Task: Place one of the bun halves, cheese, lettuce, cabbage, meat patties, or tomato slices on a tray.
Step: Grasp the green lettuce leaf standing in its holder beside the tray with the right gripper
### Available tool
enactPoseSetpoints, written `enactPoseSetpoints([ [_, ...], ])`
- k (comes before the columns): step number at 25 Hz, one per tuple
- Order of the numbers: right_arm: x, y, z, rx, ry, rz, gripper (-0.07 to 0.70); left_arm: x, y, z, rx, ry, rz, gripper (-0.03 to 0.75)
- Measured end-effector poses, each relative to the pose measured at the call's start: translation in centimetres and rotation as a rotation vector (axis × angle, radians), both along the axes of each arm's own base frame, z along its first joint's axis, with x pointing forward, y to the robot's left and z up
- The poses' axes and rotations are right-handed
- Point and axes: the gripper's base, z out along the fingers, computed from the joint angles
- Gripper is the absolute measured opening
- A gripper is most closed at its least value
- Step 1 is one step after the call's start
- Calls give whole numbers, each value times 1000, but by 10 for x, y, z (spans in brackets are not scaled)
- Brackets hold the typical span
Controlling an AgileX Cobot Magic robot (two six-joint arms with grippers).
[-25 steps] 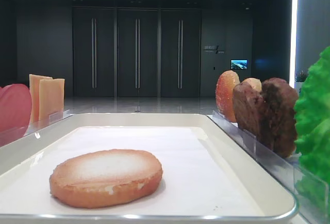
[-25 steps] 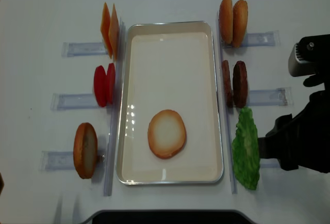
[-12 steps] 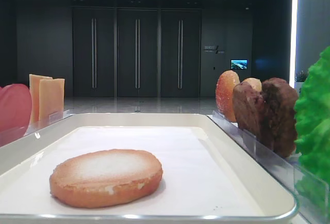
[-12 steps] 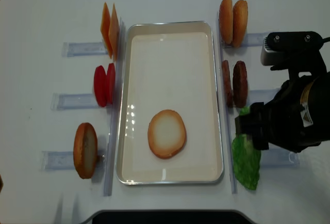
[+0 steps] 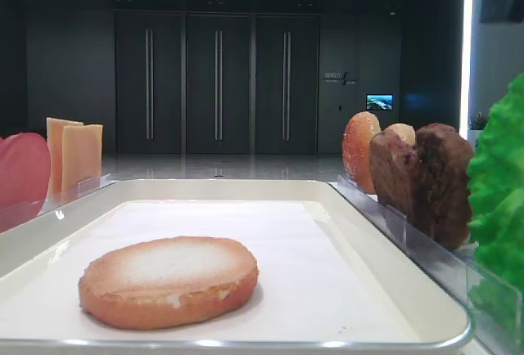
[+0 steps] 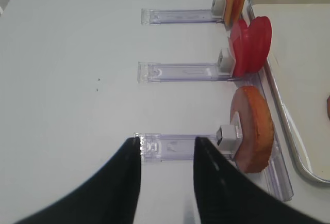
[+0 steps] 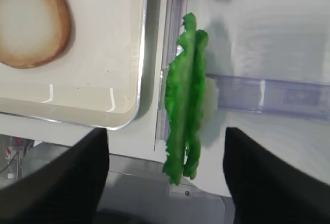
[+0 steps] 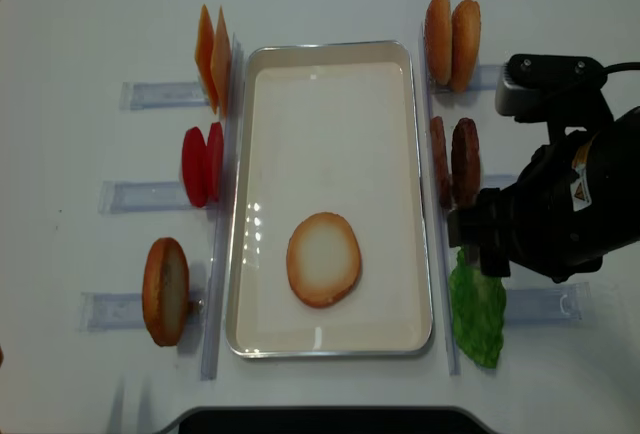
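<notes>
One bun half (image 8: 323, 259) lies flat on the cream tray (image 8: 330, 52). The green lettuce (image 7: 185, 95) stands on edge in its clear holder right of the tray, between the fingers of my open right gripper (image 7: 166, 154), which hangs above it without touching. From overhead the right arm (image 8: 550, 214) covers the top of the lettuce (image 8: 476, 319). Meat patties (image 8: 465, 162), two more bun halves (image 8: 450, 39), cheese (image 8: 213, 59), tomato slices (image 8: 200, 164) and another bun half (image 6: 252, 131) stand in holders. My left gripper (image 6: 167, 149) hovers open and empty over a holder rail. Cabbage is out of view.
Clear plastic holder rails (image 8: 150, 94) run along both long sides of the tray on the white table (image 8: 80, 34). A dark strip (image 8: 320, 420) lies at the front table edge. The right rail (image 7: 268, 96) extends away from the lettuce.
My right arm has swung in from the right edge of the table and now sits over the lettuce and beside the patties. The food has not moved.
</notes>
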Motion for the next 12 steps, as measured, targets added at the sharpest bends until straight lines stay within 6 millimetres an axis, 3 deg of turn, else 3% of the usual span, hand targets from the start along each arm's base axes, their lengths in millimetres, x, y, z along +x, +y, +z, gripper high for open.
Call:
enactPoseSetpoints([
  [12,6,7,-31,-20,40,47,450,0,0,0,0,0,0,265],
])
